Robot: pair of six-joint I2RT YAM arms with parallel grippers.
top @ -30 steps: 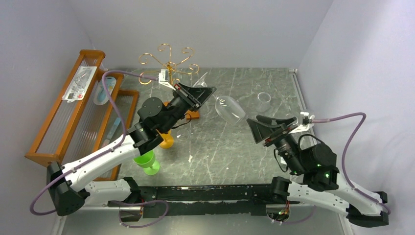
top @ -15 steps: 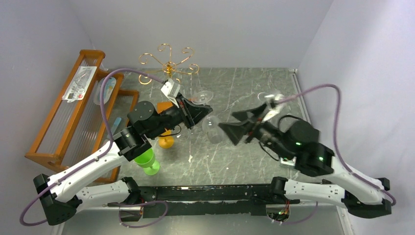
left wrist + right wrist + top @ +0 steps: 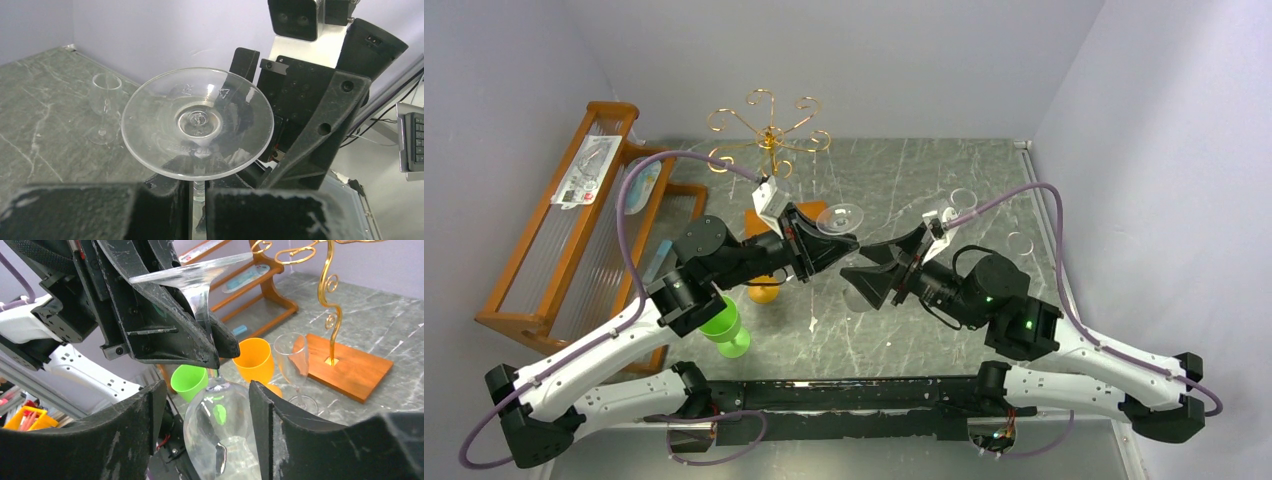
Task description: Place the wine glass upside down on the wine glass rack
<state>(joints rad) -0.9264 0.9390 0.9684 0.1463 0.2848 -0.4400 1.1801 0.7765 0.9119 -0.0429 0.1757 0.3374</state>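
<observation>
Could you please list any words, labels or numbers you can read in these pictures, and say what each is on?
Nothing is legible.
Raised marks on the foot of the wine glass: too faint to read.
Print on the white packet on the wooden shelf: too small.

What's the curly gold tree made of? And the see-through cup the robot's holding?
The curly gold wine glass rack looks like thin shiny metal wire, on a brown wooden base. The clear wine glass is see-through and glossy: glass or maybe plastic.
</observation>
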